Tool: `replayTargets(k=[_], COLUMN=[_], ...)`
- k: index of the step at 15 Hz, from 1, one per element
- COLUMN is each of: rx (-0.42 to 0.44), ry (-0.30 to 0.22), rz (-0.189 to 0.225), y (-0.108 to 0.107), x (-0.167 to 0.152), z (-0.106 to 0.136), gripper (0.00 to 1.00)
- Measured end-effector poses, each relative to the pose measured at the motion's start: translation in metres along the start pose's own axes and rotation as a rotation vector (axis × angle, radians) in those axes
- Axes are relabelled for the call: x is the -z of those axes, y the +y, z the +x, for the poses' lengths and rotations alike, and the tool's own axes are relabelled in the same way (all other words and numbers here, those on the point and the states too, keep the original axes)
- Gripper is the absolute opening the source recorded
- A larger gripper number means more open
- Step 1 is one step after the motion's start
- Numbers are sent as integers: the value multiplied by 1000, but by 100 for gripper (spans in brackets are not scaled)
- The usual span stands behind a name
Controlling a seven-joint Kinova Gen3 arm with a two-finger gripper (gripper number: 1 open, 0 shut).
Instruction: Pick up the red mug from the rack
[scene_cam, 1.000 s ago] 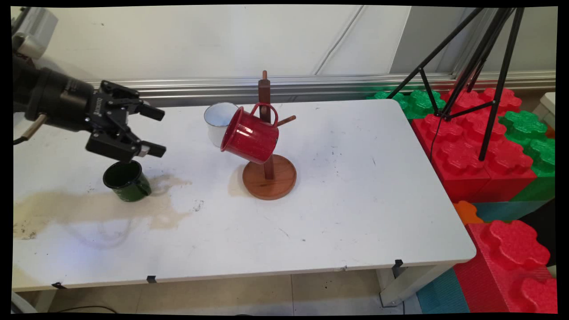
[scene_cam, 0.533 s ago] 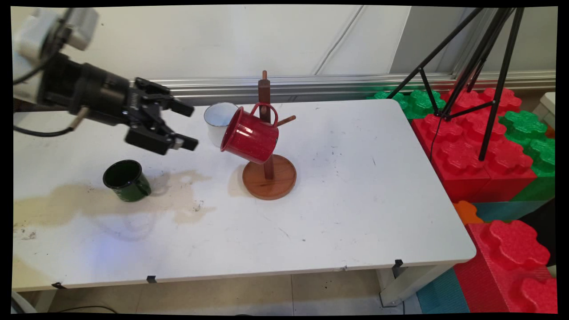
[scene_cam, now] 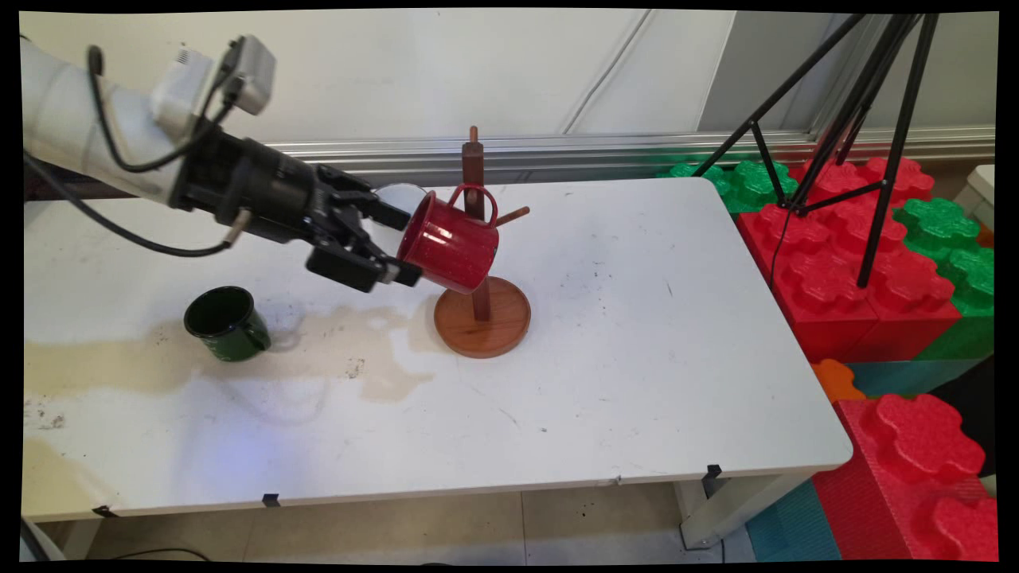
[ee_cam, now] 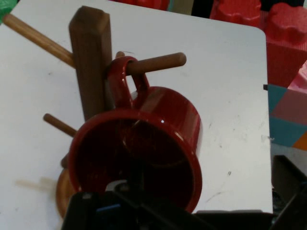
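A red enamel mug (scene_cam: 447, 243) hangs by its handle from a peg of a wooden mug tree (scene_cam: 480, 263), tilted so its open mouth faces left and slightly up. The mug tree stands near the middle of the white table (scene_cam: 653, 350), toward the far side, on a round wooden base. Its upright post has several pegs sticking out.

The black gripper (scene_cam: 404, 245) reaches in from the left, slanting down toward the table. Its two fingers are spread apart, one at the upper part of the mug's rim and one at the lower part. They are right at the mouth of the mug, and whether they touch it cannot be told. In the hand view the mug's dark red inside (ee_cam: 134, 163) fills the centre, with its handle looped over a peg just above.

A white mug (scene_cam: 396, 193) stands on the table just behind the gripper, largely hidden by it. A dark green mug (scene_cam: 226, 322) stands upright well to the left, nearer the front. The arm's pale brown shadow (scene_cam: 334, 350) spreads across the table's left part, running from the left edge past the green mug toward the mug tree's base.

Beyond the table's right edge lie large red and green foam blocks (scene_cam: 876, 263), with a black tripod (scene_cam: 860, 119) standing on them.
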Motion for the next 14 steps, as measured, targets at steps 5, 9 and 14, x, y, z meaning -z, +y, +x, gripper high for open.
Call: replayTargets(k=[5, 9, 14], rx=[34, 47, 51], ry=[4, 6, 10], rz=[-21, -28, -29], y=[1, 1, 1], x=[-26, -39, -46], z=[2, 3, 4], gripper=[100, 100, 0])
